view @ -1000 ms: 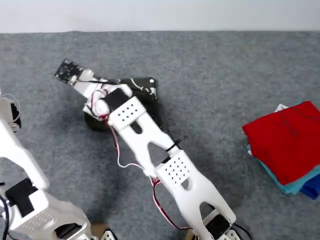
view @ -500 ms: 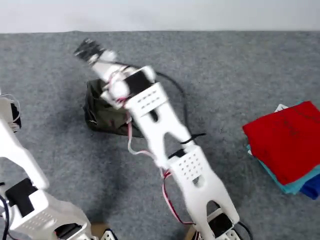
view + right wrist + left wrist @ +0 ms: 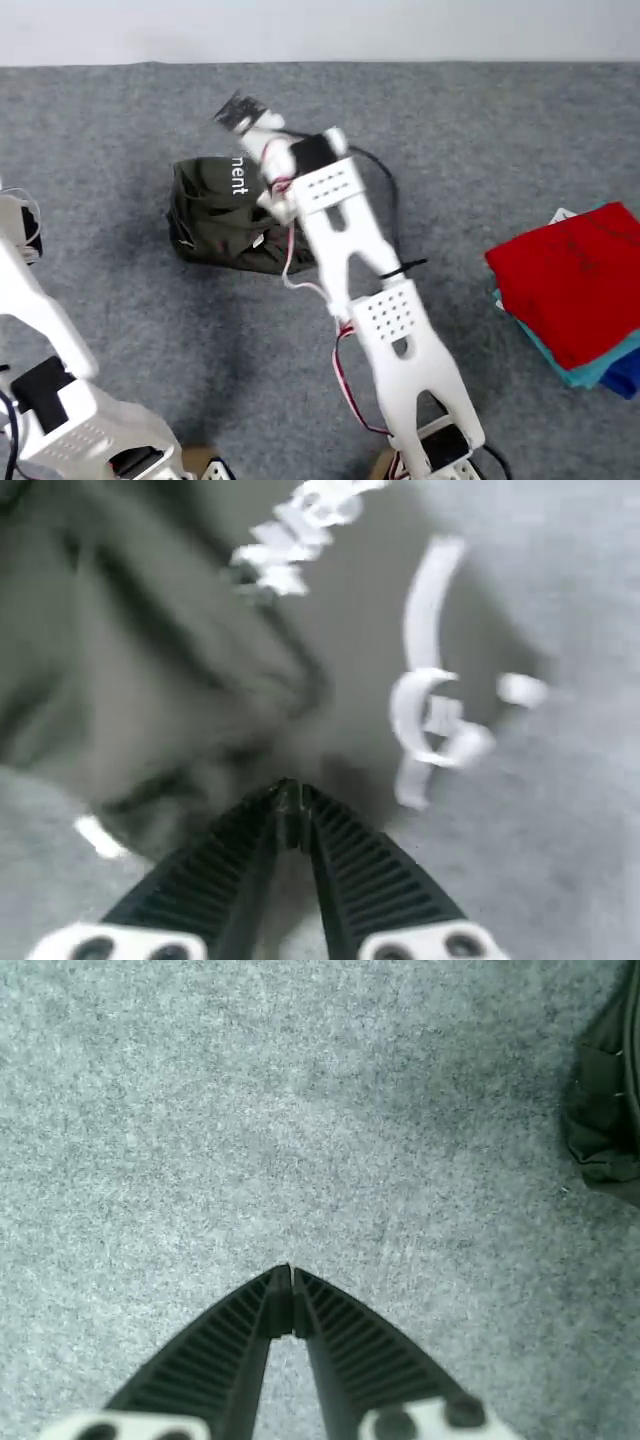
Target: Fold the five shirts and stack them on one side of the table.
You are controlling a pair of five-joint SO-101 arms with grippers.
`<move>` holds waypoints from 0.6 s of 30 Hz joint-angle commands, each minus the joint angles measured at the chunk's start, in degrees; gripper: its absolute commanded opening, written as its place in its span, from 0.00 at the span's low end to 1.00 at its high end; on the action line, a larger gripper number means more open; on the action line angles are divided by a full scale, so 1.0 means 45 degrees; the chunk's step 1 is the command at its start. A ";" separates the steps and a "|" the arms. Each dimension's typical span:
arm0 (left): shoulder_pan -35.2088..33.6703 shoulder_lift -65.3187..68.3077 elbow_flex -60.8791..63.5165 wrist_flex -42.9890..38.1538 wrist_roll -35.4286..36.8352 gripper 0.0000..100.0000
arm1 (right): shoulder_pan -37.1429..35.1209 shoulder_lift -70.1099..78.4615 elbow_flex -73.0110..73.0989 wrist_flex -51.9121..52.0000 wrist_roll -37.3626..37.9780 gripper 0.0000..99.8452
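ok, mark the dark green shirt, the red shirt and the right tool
dark green shirt [image 3: 215, 215]: high view, middle of the crumpled cloth.
red shirt [image 3: 572, 272]: high view, middle of its top face.
right tool [image 3: 288, 796]: right wrist view, where the closed tips meet.

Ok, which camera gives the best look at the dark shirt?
The high view: nearly the whole dark shirt shows, bunched up. The right wrist view shows part of it close up; the left wrist view catches one edge.
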 commanded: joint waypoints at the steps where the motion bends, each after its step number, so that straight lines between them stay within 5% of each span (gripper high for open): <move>1: 0.0098 -0.0645 -0.0049 0.0000 0.0137 0.01 | -0.1319 -0.0068 -0.0567 0.0830 0.0117 0.01; 10: 0.0078 -0.0645 -0.0049 -0.0020 0.0117 0.01 | -0.2647 -0.1631 -0.0488 0.1358 0.0137 0.01; 18: 0.0020 -0.0645 -0.0107 -0.0020 0.0098 0.01 | -0.0869 -0.2393 -0.0469 -0.0166 0.0215 0.01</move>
